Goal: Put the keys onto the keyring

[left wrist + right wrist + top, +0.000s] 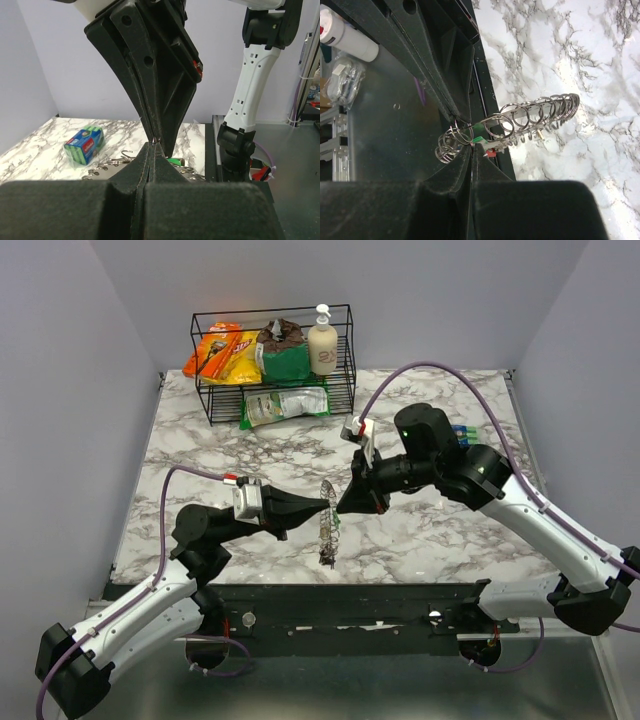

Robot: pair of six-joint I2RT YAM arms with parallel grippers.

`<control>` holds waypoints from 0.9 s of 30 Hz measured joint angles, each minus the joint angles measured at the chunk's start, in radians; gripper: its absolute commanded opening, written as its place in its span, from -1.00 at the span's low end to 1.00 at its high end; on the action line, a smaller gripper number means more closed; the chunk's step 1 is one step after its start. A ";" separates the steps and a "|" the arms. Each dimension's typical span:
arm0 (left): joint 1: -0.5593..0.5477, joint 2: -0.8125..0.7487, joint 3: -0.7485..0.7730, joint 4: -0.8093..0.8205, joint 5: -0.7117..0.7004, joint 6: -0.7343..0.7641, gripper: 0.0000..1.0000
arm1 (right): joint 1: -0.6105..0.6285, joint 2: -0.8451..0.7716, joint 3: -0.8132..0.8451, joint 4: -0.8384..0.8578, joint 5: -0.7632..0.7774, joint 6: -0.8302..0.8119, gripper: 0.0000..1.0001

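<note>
Keyring (pixel 328 530) (pixel 520 115): stands on edge, well in front of the wire basket (pixel 272 360), between the two claw tips; small split rings (pixel 502 125) crowd its rim.
Green key head (pixel 479 140): at the keyring's rim, with a red piece (pixel 490 152) just beside it.
Left gripper (pixel 322 505) (pixel 151 146): fingers pressed flat together, pinching the keyring.
Right gripper (pixel 345 505) (pixel 471 147): fingers drawn narrow, tip to tip with the left; whether they nip the green head or the ring, cannot tell.
Blue-green box: front-right of the basket.
Basket holds: snack bags, soap bottle (pixel 322 340).
</note>
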 measured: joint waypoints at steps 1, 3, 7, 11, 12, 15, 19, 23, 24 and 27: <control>0.000 0.000 0.000 0.000 0.000 0.000 -1.00 | 0.000 0.000 -0.004 0.004 -0.003 -0.001 -0.78; 0.000 0.001 0.000 0.001 0.000 -0.001 -1.00 | 0.000 -0.002 -0.014 0.012 -0.008 -0.004 -0.76; 0.000 0.003 0.000 0.011 0.001 -0.008 -1.00 | 0.000 -0.006 -0.031 0.028 -0.019 -0.006 -0.71; 0.000 0.003 0.000 0.018 0.005 -0.009 -1.00 | 0.001 -0.013 -0.052 0.048 -0.021 -0.004 -0.35; 0.000 0.003 0.000 0.017 0.007 -0.009 -1.00 | 0.001 -0.016 -0.056 0.050 -0.020 -0.004 -0.18; 0.000 -0.003 0.000 0.010 0.008 -0.008 -1.00 | 0.001 -0.031 -0.066 0.060 -0.016 -0.006 0.05; 0.000 -0.029 0.000 0.008 0.008 -0.008 -1.00 | 0.001 -0.081 -0.086 0.079 -0.004 -0.009 0.21; 0.000 -0.045 0.000 0.010 0.008 -0.008 -1.00 | 0.002 -0.143 -0.120 0.125 0.008 -0.013 0.30; 0.000 -0.046 0.000 0.010 0.008 -0.008 -1.00 | 0.002 -0.156 -0.132 0.137 0.008 -0.012 0.31; 0.000 -0.051 0.000 0.006 0.007 -0.008 -1.00 | 0.002 -0.165 -0.153 0.161 0.008 -0.013 0.36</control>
